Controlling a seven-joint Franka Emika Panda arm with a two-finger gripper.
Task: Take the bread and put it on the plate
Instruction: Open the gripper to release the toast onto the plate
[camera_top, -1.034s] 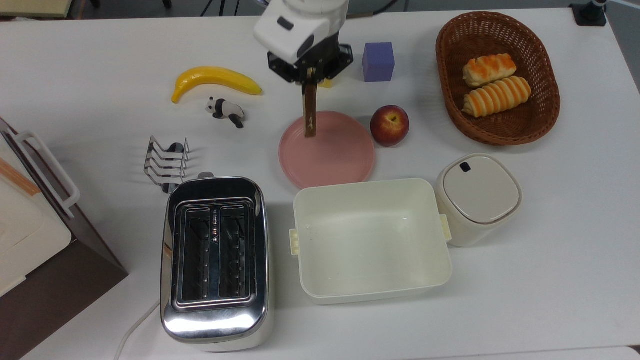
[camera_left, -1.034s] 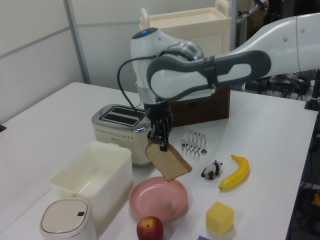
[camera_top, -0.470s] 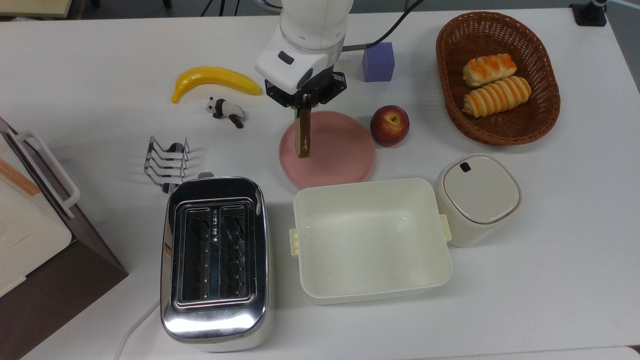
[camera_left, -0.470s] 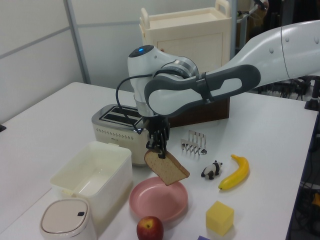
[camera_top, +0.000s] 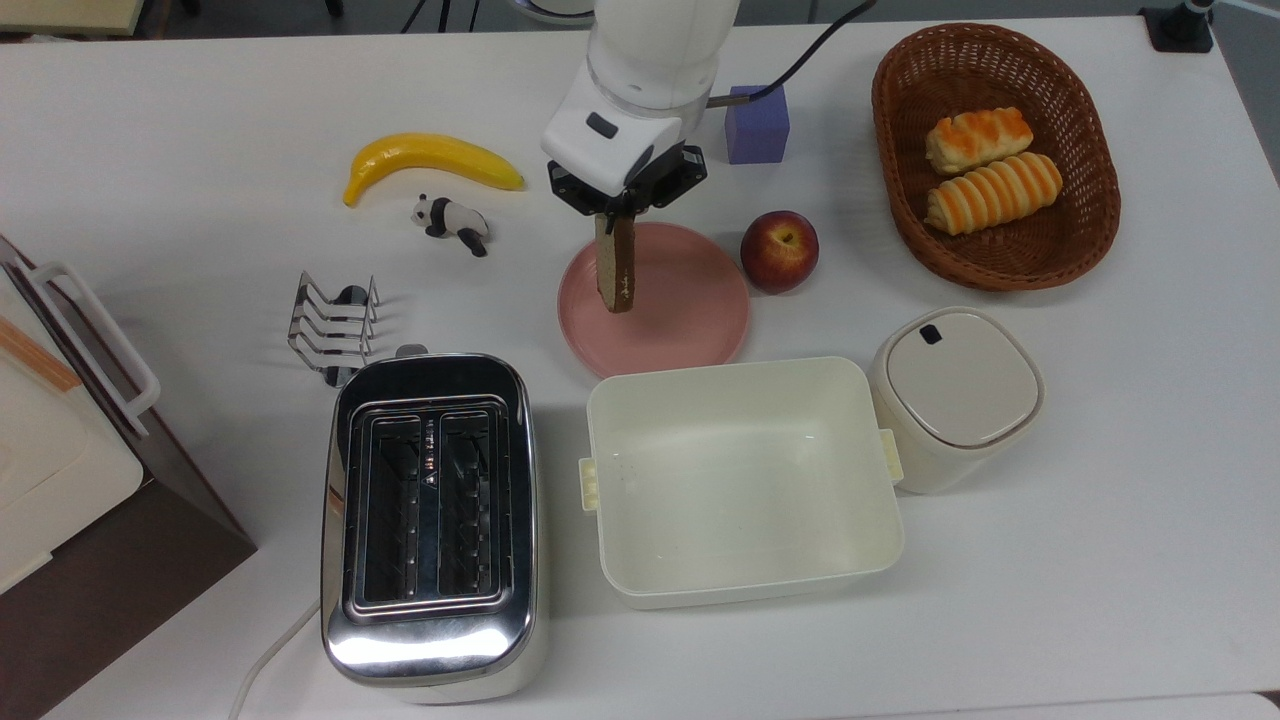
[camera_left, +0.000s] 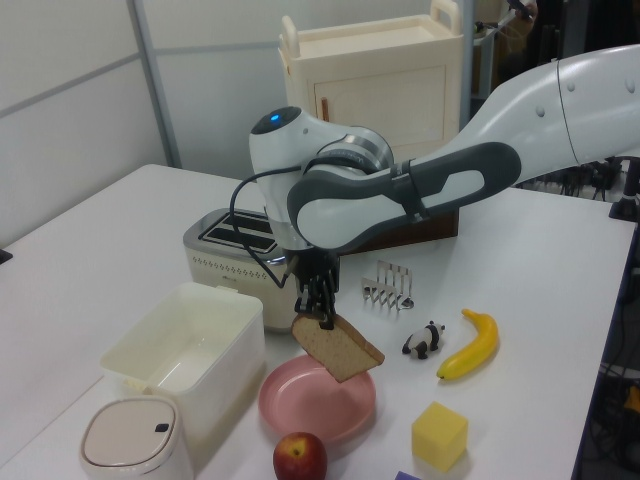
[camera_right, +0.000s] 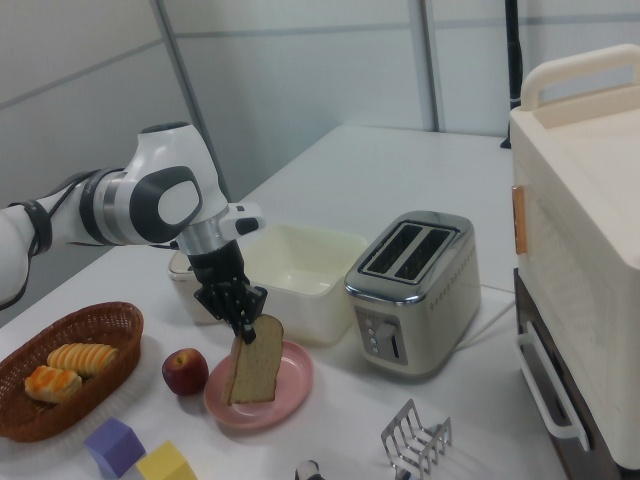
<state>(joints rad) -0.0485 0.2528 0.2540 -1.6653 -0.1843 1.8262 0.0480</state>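
My hand (camera_top: 618, 215) is clamped on the top edge of the bread (camera_top: 615, 268), and the slice hangs below it on edge, tilted. Over the last second I have carried it from the far rim of the plate (camera_top: 690, 330) to a spot over the top view's left half of the dish, and brought it lower. In the left view the bread (camera_left: 337, 346) hangs just above the plate (camera_left: 300, 405); in the right view its lower corner (camera_right: 255, 375) looks very near the pink surface (camera_right: 292, 385), though I cannot tell whether it touches. I judge the carrying is nearly finished; what remains is to lower, let go, and have the slice tip flat.

An apple (camera_top: 779, 250) sits just beside the plate on the top view's right. A cream tub (camera_top: 742, 480) lies near the plate's nearer rim, with a lidded cream canister (camera_top: 956, 395) beside it. A toaster (camera_top: 432, 520), a toast rack (camera_top: 334, 322), a panda figure (camera_top: 451, 222), a banana (camera_top: 430, 162), a purple block (camera_top: 757, 123) and a basket of striped rolls (camera_top: 990, 160) stand apart on the white worktop (camera_top: 1100, 500). Nothing lies on the plate to block the slice.
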